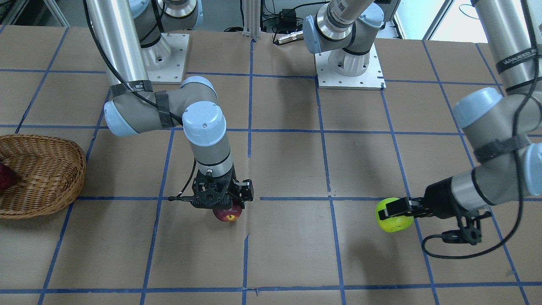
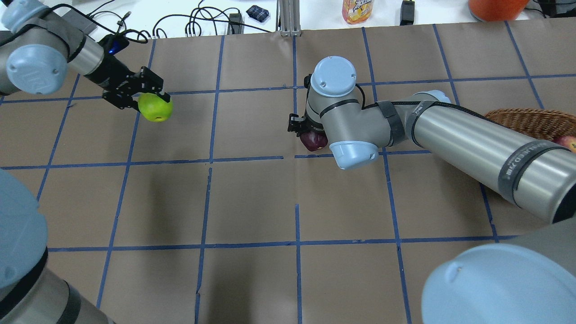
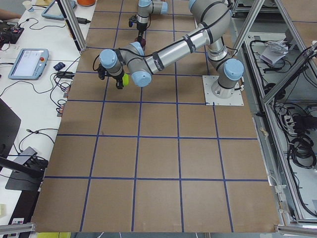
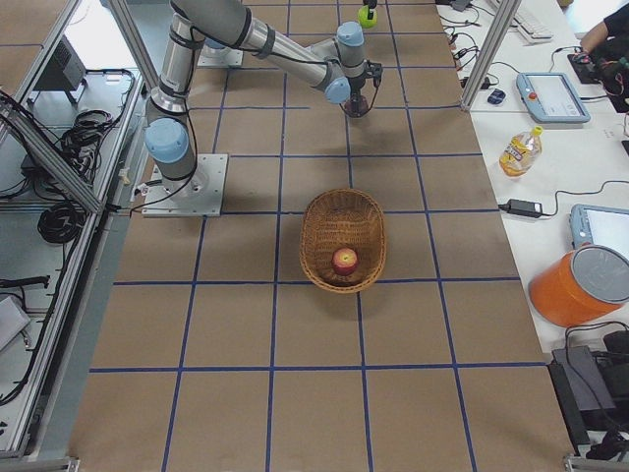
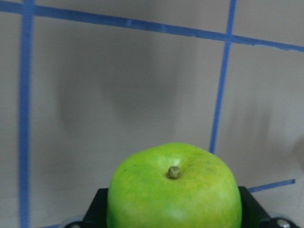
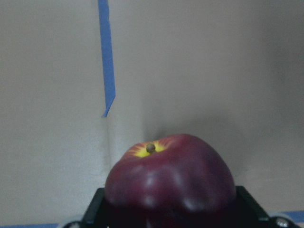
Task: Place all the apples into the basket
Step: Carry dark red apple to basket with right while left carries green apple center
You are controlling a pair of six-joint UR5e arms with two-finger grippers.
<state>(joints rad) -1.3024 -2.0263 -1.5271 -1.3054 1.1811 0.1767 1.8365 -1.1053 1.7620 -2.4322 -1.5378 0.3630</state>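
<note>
Green apple (image 5: 174, 190), left gripper (image 2: 149, 100) (seemingly) clamping.

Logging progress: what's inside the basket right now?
One red apple lies inside the basket; the exterior right view shows nothing else in it. The spot under the apple is covered.

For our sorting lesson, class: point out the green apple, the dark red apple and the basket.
green apple (image 1: 394, 223), front-facing view, its lower skin.
dark red apple (image 1: 228, 214), front-facing view, its exposed front face.
basket (image 4: 316, 241), exterior right view, its woven side wall.
</note>
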